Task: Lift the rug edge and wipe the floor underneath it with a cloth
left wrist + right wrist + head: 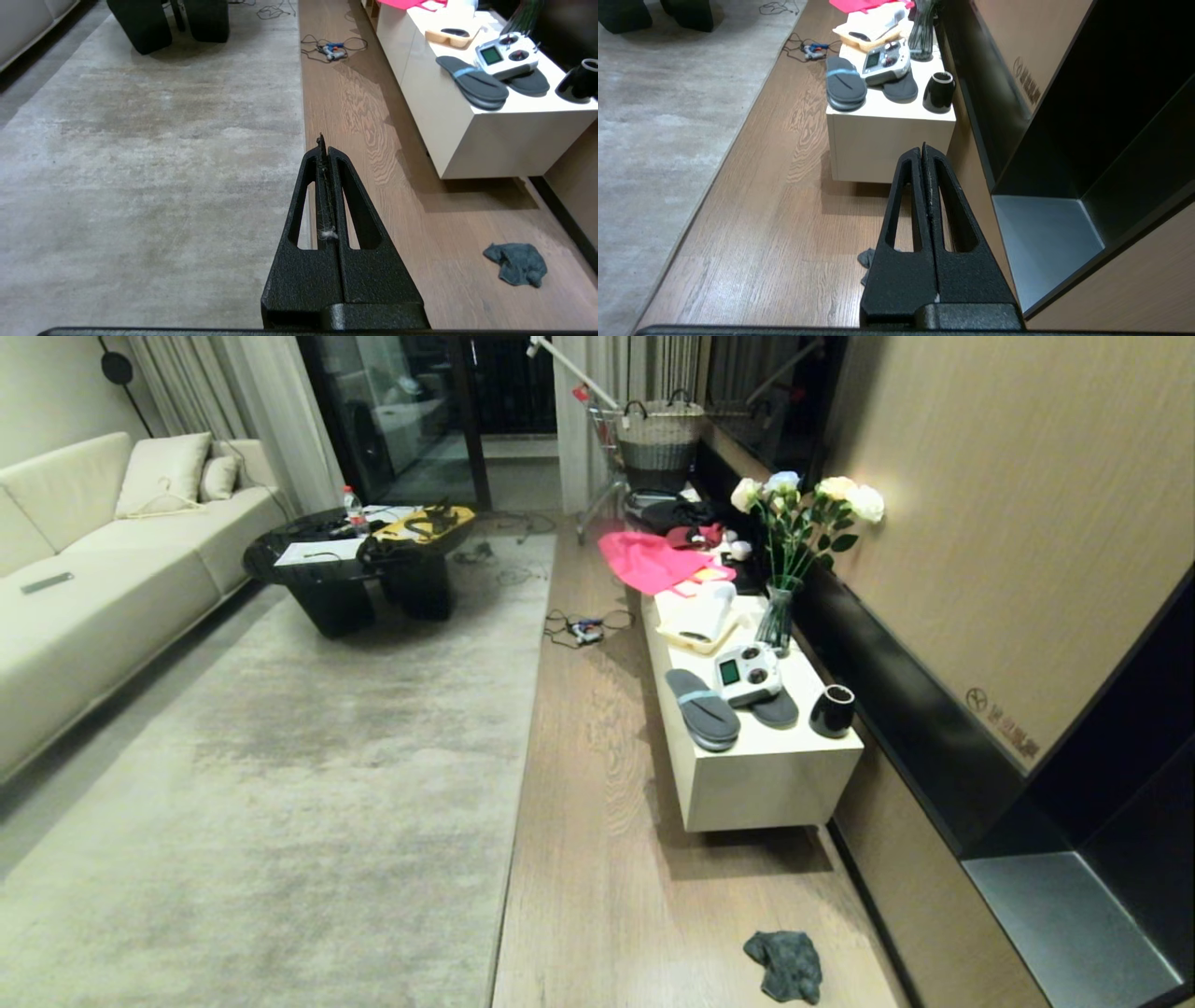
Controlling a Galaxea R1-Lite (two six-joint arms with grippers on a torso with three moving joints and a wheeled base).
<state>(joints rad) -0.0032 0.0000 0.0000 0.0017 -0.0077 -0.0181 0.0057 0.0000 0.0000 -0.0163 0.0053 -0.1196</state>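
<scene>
The pale grey-beige rug (280, 775) lies flat on the wood-grain floor (597, 859), its long edge running down the middle of the head view. The dark grey-teal cloth (784, 965) lies crumpled on the bare floor near the right wall. My left gripper (324, 144) hangs shut above the rug (140, 154) edge, with the cloth (516, 263) off to its side. My right gripper (923, 149) is shut too, high over the floor (775, 224), and covers most of the cloth (867, 256). Neither arm shows in the head view.
A low white bench (747, 775) stands on the floor strip by the right wall, bearing grey slippers (702, 707), a remote controller (747, 674), a black cup (832, 710), a flower vase (777, 616) and pink fabric (649, 562). Cables (583, 628) lie beyond. A black coffee table (364, 569) and sofa (84, 579) stand at left.
</scene>
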